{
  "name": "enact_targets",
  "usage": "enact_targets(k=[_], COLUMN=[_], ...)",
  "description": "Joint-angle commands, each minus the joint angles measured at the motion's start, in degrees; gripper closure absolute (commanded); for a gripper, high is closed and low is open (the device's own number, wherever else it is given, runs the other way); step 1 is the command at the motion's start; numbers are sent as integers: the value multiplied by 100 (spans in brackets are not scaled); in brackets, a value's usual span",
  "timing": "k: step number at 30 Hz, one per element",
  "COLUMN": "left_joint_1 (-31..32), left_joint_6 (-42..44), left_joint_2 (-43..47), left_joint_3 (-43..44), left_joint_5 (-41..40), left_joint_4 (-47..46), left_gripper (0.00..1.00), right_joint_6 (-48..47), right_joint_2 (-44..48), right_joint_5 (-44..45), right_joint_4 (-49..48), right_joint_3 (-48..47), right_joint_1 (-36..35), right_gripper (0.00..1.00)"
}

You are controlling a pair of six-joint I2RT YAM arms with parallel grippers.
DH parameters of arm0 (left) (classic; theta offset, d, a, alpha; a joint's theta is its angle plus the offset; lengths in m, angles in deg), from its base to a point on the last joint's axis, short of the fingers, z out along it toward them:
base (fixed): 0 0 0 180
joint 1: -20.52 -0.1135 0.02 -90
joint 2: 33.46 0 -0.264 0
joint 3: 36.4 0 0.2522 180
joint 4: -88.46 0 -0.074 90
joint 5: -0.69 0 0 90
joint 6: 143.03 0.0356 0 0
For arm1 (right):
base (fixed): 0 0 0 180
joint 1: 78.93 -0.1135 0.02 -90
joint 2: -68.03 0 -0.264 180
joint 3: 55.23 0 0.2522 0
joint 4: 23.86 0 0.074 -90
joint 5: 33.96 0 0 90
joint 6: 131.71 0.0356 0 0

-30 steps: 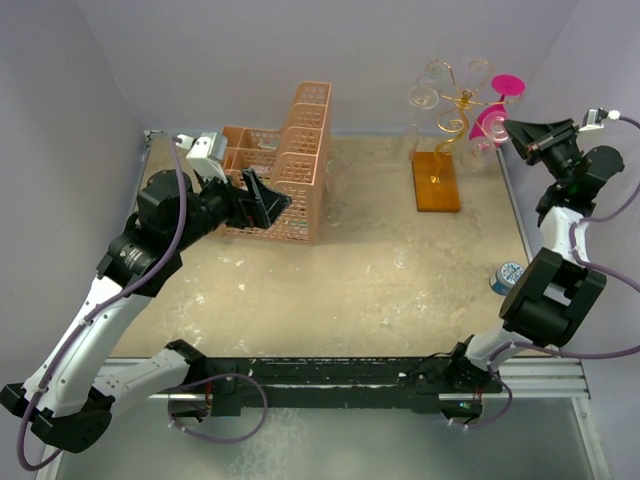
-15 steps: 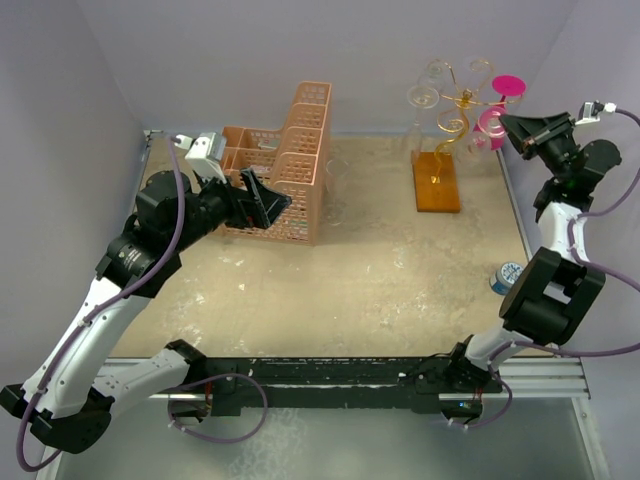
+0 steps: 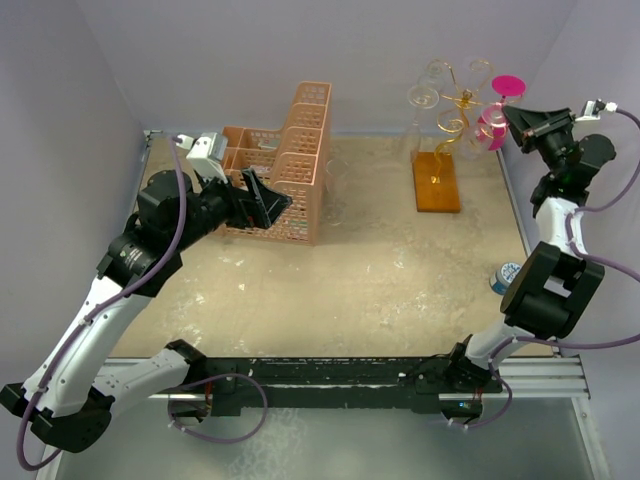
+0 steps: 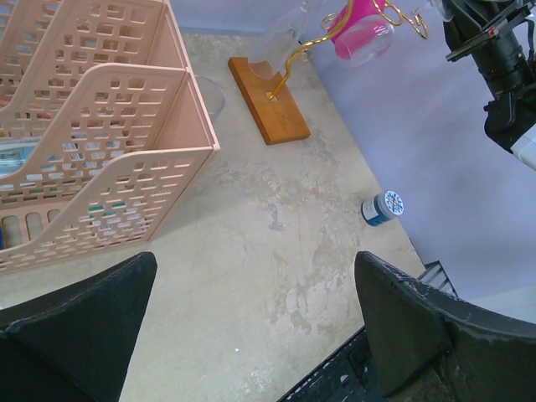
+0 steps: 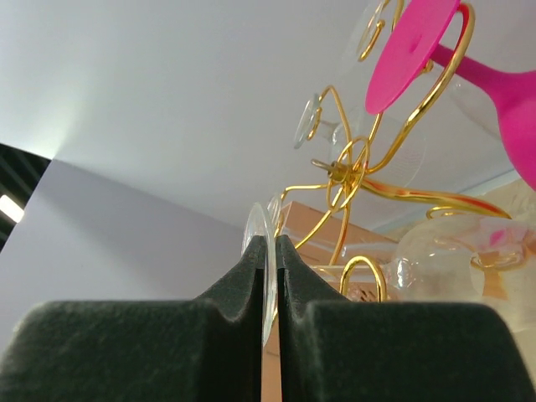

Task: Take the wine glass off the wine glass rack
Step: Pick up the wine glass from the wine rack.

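Black right fingers [image 5: 226, 293], pressed almost together on the right gripper [image 5: 266, 251], pinching edge-on the thin disc foot of a clear wine glass [image 5: 258, 228]; on or off its curl, cannot tell. Just beyond, in the gold curls of the wine glass rack [image 5: 347, 167], a pink wine glass [image 5: 511, 109] hanging foot up among other clear ones. From above, grip held at the rack's right side, high over the orange base [image 3: 436, 182] at the far end of the desk [image 3: 350, 290]. Across the desk, left gripper [image 4: 255, 260] spread wide, holding nothing, hovering beside the peach basket [image 4: 100, 126]. Near the right edge, a small blue-and-white jar [image 4: 383, 207].
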Motion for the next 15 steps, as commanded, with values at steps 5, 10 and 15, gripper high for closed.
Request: enact_targets(k=[5, 10, 15], left_joint_1=[16, 16, 16], left_joint_6=[71, 86, 83], left_joint_2=[52, 66, 88], left_joint_3=[13, 23, 25], left_joint_5=[-26, -37, -43], left_joint_4=[-259, -225, -212], left_gripper=[1, 1, 1], right_joint_6=[-40, 30, -12], right_joint_2=[144, 208, 217], right_joint_5=[588, 583, 700], right_joint_4=[218, 354, 659], right_joint_3=[-569, -598, -749], right_joint_1=[-1, 6, 7], right_gripper=[100, 100, 100])
